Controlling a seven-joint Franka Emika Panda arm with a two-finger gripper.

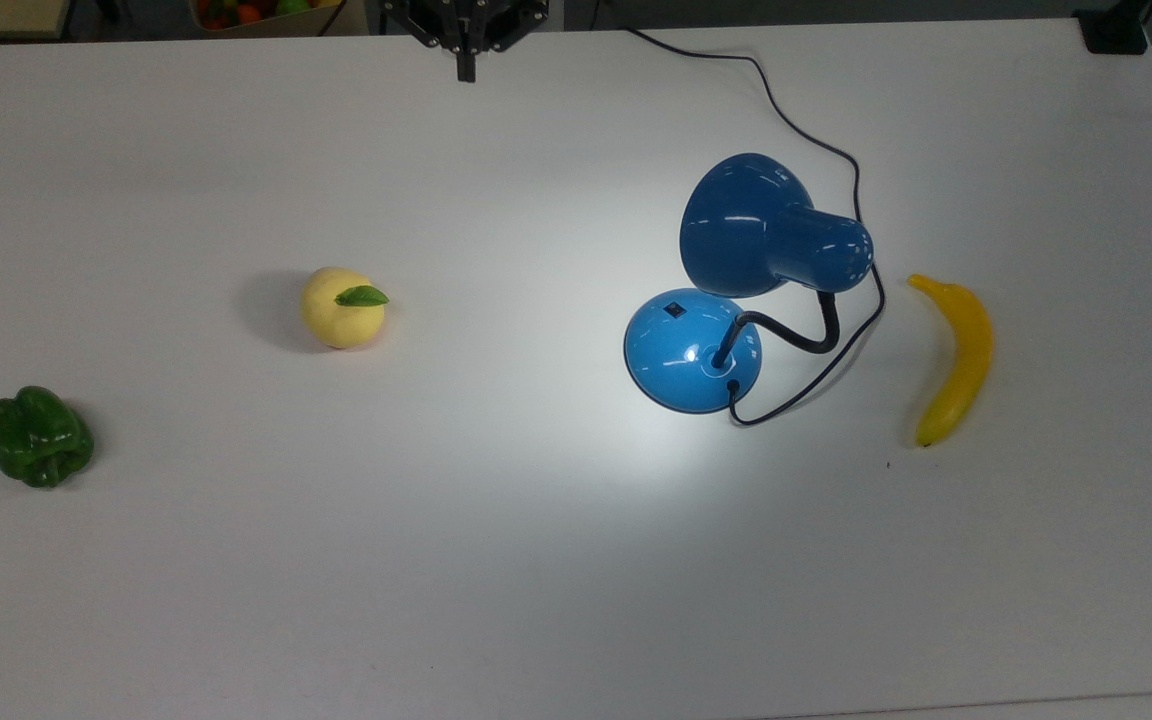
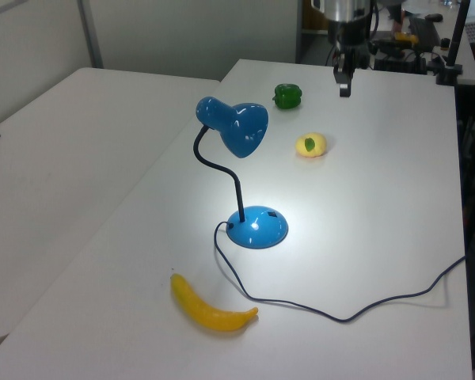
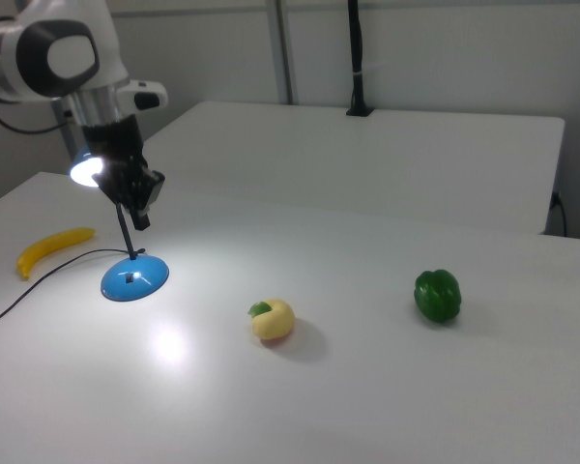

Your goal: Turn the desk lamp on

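I had the pincer [image 1: 464, 68] pressed together and empty, well clear of the lamp [image 1: 693, 350]. The lamp stood lit on the desk [image 1: 496, 560], banana [image 1: 954, 358] just beside it, lemon [image 1: 341, 307] farther off.

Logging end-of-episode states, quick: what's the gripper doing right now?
Gripper: shut, holding nothing, raised above the table, well clear of the lit desk lamp.
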